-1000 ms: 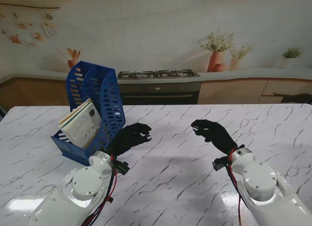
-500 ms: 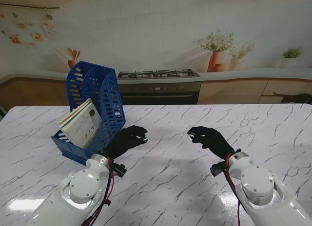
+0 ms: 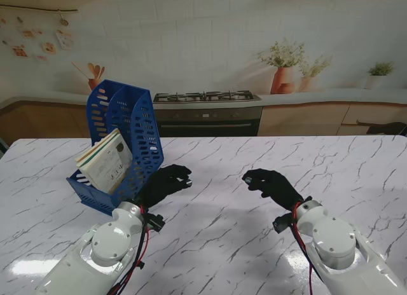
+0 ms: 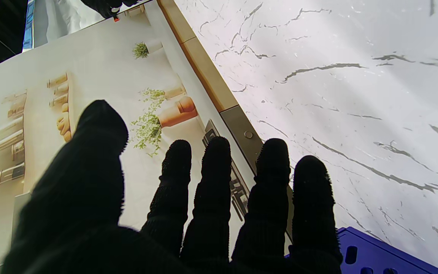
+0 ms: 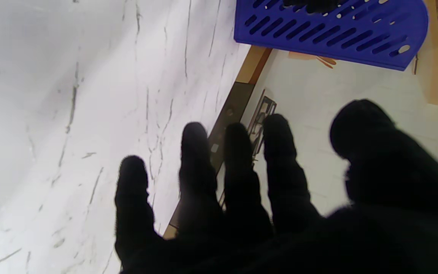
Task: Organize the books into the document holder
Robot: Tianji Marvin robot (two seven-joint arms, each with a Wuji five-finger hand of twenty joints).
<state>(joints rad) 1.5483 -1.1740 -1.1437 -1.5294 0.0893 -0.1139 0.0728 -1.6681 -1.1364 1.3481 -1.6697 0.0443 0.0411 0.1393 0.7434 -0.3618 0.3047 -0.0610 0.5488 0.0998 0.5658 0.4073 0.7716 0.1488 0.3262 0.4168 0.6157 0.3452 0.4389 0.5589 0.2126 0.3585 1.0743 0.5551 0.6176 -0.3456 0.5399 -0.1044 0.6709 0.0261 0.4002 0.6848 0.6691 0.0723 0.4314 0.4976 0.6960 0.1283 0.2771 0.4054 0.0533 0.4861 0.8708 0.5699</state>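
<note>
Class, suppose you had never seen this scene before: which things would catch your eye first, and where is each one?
The bright blue document holder stands out first, on the left of the marble table, with books leaning inside it. Next come the two black hands held over the table's middle, the left hand beside the holder and the right hand apart from it, both empty with fingers apart.

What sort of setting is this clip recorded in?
A mock kitchen, most likely: a marble-patterned table stands before what looks like a printed backdrop of a gas stove, cabinets and potted plants. A blue document holder with books sits on the table.
</note>
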